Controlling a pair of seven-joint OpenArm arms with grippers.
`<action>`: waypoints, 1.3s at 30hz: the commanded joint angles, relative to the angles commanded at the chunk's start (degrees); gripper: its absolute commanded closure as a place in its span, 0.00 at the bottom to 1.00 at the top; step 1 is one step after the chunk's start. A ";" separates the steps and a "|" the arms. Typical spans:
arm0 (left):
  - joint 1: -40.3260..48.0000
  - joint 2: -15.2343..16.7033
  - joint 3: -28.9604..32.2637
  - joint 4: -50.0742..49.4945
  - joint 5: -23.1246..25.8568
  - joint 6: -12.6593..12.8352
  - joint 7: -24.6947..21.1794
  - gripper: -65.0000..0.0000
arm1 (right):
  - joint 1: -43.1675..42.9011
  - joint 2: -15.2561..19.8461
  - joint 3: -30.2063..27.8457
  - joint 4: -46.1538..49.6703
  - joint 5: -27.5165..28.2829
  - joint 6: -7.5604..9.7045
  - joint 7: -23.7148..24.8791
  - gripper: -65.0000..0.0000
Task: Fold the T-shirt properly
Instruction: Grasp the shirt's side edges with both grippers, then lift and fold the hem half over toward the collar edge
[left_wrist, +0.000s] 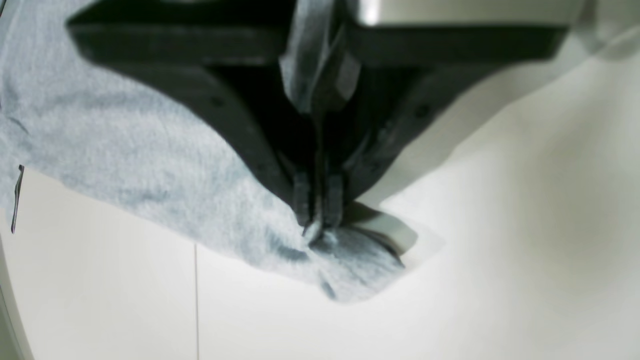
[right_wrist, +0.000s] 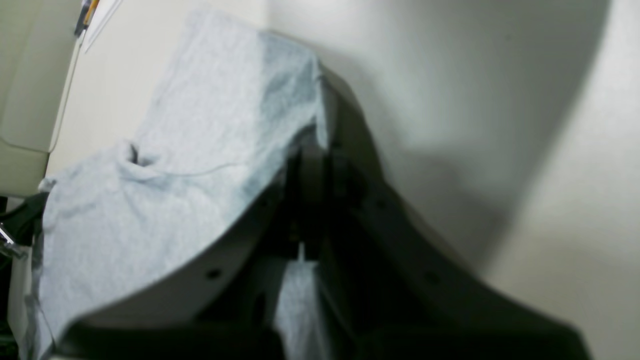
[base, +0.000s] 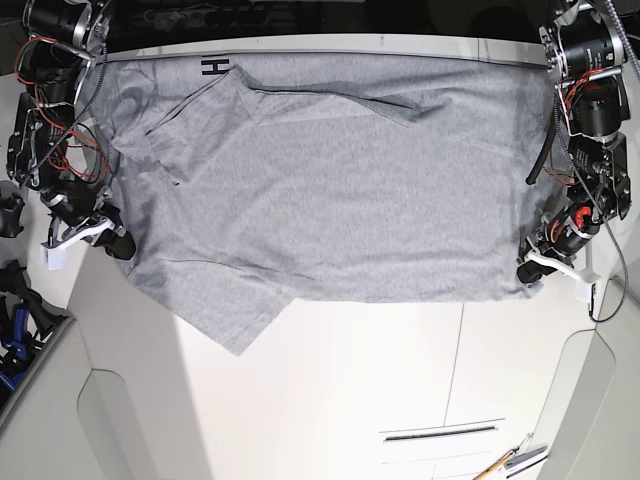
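I see the T-shirt (base: 340, 200) spread flat, a black "H" at 11 o'clock. My left gripper (left_wrist: 318, 212) and right gripper (right_wrist: 312, 150) each pinch its edge.

- A robotics lab, by the look of it: a plain white worktop (base: 330, 390) with seams.
- Bare red and black wiring (base: 50, 120) loops over exposed motor housings (base: 590, 50) at both far corners.
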 joint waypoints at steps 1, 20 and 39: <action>0.02 -0.07 0.00 0.26 0.02 -0.02 0.04 1.00 | 0.00 0.02 0.00 0.39 0.00 0.00 0.00 1.00; 10.67 -5.99 0.00 25.42 -12.72 -4.58 14.23 1.00 | -8.94 3.26 0.72 20.98 8.79 0.24 -10.05 1.00; 18.03 -8.31 -0.02 33.07 -11.28 -4.58 16.59 1.00 | -13.86 4.85 8.07 25.24 6.97 0.39 -12.22 1.00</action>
